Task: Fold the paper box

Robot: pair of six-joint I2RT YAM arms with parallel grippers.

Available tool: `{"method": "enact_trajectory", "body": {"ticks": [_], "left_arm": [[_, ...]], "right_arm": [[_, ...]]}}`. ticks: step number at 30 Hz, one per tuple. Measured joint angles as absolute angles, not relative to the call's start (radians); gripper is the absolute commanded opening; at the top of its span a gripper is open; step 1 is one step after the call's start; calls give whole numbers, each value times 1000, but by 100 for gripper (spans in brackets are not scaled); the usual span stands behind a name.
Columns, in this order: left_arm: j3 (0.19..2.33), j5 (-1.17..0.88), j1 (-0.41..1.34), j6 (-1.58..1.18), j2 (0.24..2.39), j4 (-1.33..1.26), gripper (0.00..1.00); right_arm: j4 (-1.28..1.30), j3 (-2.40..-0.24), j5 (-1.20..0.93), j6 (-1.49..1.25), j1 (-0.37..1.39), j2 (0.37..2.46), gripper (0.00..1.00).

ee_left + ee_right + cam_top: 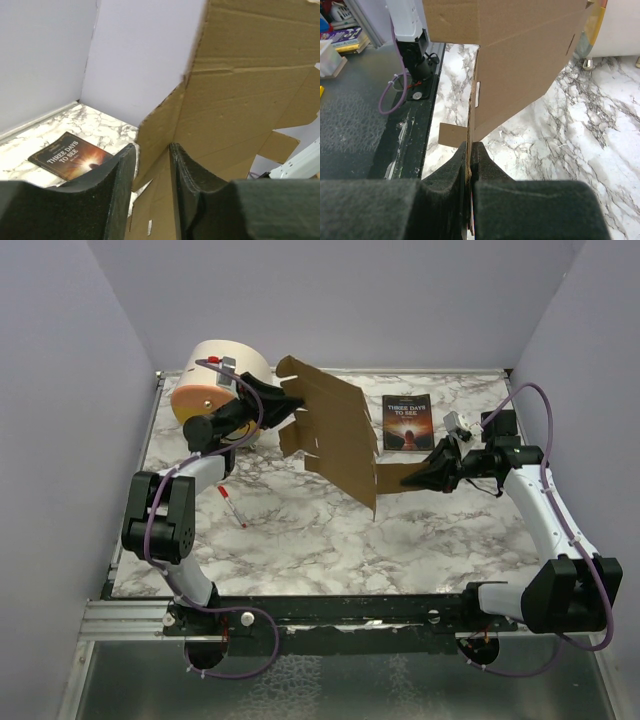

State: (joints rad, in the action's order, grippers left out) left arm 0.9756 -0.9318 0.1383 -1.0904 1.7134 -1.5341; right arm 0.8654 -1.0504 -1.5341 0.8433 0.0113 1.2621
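Observation:
The paper box point(335, 435) is a flat brown die-cut sheet held up off the marble table, tilted, between both arms. My right gripper point(420, 475) is shut on a tab at the sheet's right end. In the right wrist view the thin cardboard point(515, 65) is pinched edge-on between the fingers of that gripper point(470, 144). My left gripper point(283, 402) is at the sheet's upper left edge. In the left wrist view its jaws point(152, 147) stand apart around a creased flap of the cardboard point(240, 100), with a gap showing beside the left finger.
A dark paperback book point(407, 422) lies at the back right of the table and shows again in the left wrist view point(70, 156). A big cream cylinder point(205, 385) with an orange face stands at the back left. A red pen point(231, 505) lies left of centre.

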Motion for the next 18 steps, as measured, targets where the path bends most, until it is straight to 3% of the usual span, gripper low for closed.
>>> {"method": "enact_trajectory", "body": {"ticks": [4, 10, 12, 18], "left_arm": [[974, -937, 142, -1090, 1713, -1535, 2], [899, -941, 143, -1061, 1686, -1535, 0], [855, -943, 143, -1039, 1665, -1535, 0], [728, -951, 139, -974, 1581, -1535, 0]], "right_arm": [[856, -1050, -1534, 833, 11, 1262, 6], [793, -1050, -1513, 758, 11, 1262, 14], [765, -1050, -1480, 725, 11, 1262, 23], [741, -1050, -1378, 679, 11, 1262, 66]]}}
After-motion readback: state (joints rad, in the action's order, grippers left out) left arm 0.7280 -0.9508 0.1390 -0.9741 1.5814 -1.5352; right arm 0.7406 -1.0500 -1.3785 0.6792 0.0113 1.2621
